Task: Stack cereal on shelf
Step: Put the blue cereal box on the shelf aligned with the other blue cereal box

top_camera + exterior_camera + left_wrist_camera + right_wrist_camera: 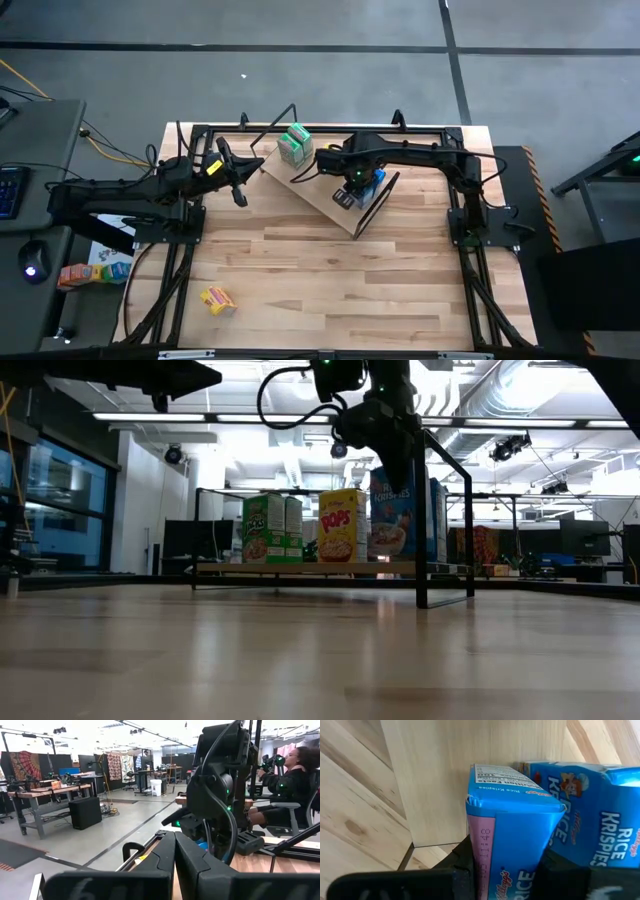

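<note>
Right gripper (357, 186): reaching over the shelf (315, 195), fingers clamped on a blue cereal box (512, 835) (second blue box (592, 815) just beside). Left gripper (238, 192): fully closed, empty, near the shelf's end; green boxes (294, 144) upright on the board.

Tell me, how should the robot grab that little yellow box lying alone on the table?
The small yellow cardboard cereal box lies flat and slightly turned on the light wood table, with nothing beside it. Probably best to come straight down from above and pinch its two long edges across the narrow width, turning the pincer to match the box's slant.
</note>
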Motion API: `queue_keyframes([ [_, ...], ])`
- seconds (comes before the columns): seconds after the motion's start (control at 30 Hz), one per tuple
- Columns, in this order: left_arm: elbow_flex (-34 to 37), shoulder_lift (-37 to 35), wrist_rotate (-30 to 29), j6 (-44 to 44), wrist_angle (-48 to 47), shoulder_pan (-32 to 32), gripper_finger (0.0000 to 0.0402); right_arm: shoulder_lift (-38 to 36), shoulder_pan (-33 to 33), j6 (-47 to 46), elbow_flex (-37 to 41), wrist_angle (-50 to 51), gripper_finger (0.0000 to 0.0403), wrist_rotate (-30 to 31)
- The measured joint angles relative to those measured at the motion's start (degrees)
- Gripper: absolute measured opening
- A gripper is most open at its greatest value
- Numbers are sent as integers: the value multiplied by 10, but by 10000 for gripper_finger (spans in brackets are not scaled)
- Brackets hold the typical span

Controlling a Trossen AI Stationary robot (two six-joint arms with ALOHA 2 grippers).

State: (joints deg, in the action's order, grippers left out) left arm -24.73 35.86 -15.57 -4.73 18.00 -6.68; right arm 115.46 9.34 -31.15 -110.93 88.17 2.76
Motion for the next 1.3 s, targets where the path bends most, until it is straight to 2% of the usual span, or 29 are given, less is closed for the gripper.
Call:
queue_keyframes([
  [0.4,0,0,0,0,-2,0,0,2,-17,-20,0,1,78,1],
  [0.67,0,2,0,0,-3,0,0,2,-28,-31,1,-1,80,23],
  [1.3,0,3,0,0,-2,0,0,2,-28,-36,1,2,165,28],
])
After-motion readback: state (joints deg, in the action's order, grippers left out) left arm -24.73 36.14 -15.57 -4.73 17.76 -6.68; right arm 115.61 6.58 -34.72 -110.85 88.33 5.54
